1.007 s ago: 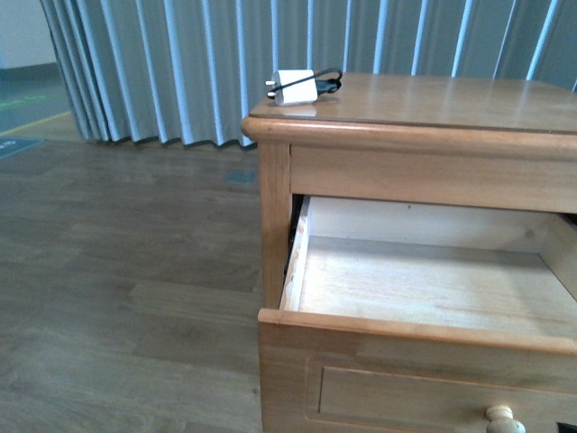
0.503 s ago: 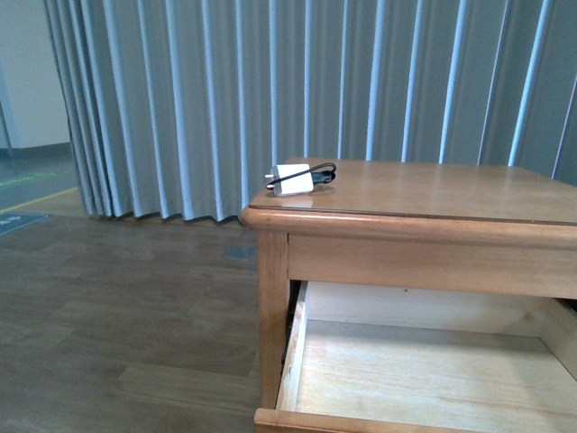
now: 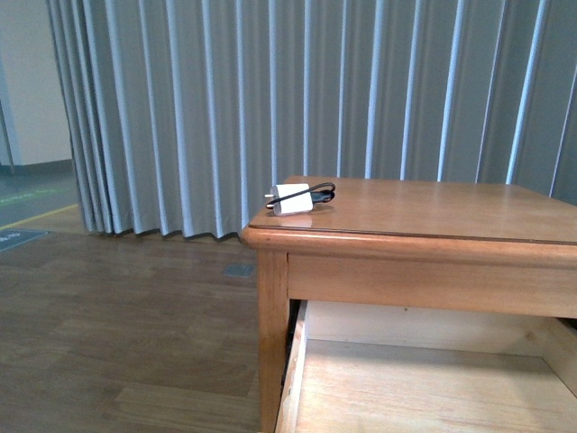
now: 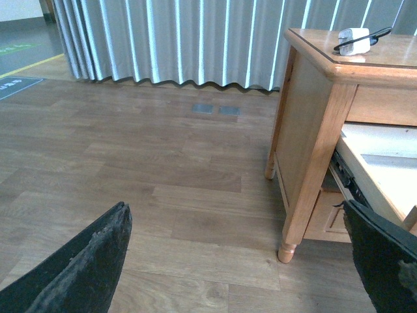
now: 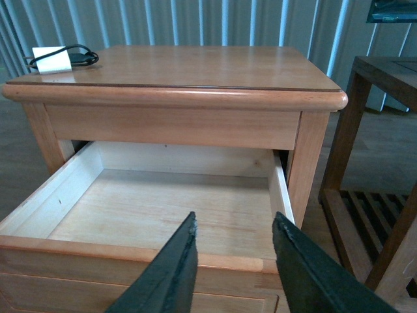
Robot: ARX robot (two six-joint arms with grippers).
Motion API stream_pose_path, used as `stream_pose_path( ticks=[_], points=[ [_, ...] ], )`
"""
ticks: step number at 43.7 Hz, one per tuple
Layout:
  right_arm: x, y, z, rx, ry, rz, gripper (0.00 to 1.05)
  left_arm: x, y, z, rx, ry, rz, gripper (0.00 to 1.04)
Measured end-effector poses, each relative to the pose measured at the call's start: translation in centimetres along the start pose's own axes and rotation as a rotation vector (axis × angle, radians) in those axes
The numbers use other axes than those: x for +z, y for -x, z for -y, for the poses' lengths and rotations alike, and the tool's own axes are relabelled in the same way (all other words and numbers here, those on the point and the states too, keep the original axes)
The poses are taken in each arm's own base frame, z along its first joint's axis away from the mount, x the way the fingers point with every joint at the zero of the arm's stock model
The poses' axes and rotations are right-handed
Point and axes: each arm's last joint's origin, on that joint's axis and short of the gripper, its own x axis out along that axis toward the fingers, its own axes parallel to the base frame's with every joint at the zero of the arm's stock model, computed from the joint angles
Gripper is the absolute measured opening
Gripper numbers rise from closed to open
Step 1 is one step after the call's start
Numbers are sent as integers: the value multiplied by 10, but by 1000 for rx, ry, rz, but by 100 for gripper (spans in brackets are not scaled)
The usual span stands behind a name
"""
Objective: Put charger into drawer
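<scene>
Both grippers are hanging released, gripping nothing. We are seeing the left gripper with its two dark fingers spread wide, floorboards showing between them and the cabinet off to one side. We are seeing the right gripper with a narrower gap between its fingers, which are showing against the front rim of the drawer.

That drawer is standing pulled out under the cabinet top, its mouth facing upward and its pale plywood floor showing from wall to wall. In the front view its left wall, back wall, part of the right wall and part of the floor are showing, at the lower right of the frame, and the front panel is falling outside the picture.

We are finding the charger just left of the middle of the front view, lying on the cabinet top near its front left corner, close to the rounded edge. Its black cable is looping across the white block and trailing a little toward frame right. The right wrist view is showing the charger at the front left corner of the top, well apart from the drawer below.

On the side of the cabinet away from the charger, a darker wooden table with a slatted lower shelf is standing near, leaving only a narrow gap. On the charger's side, the brown plank floor is stretching wide toward the grey pleated curtain, which is filling the upper half of the front view.
</scene>
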Motion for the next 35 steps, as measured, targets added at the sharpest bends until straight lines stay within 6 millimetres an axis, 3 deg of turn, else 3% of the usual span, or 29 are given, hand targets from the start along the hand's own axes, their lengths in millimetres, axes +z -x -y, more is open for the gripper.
stream_pose_path(
  ticks=[10, 13, 15, 22, 29, 35],
  points=[
    [0, 0, 0, -5, 0, 3, 82, 0, 0, 0, 0, 0, 0, 99],
    [0, 0, 0, -5, -1, 3, 97, -1, -3, 3, 116, 86, -48, 99],
    [0, 0, 0, -6, -1, 3, 97, 3, -9, 7, 160, 135, -65, 99],
    [0, 0, 0, -6, -1, 3, 96, 31, -38, 20, 61, 161, -84, 99],
    [0, 0, 0, -5, -1, 3, 96, 58, -86, 37, -45, 142, -125, 99],
    [0, 0, 0, -6, -1, 3, 96, 71, -130, 54, -105, 127, -177, 99]
  ],
)
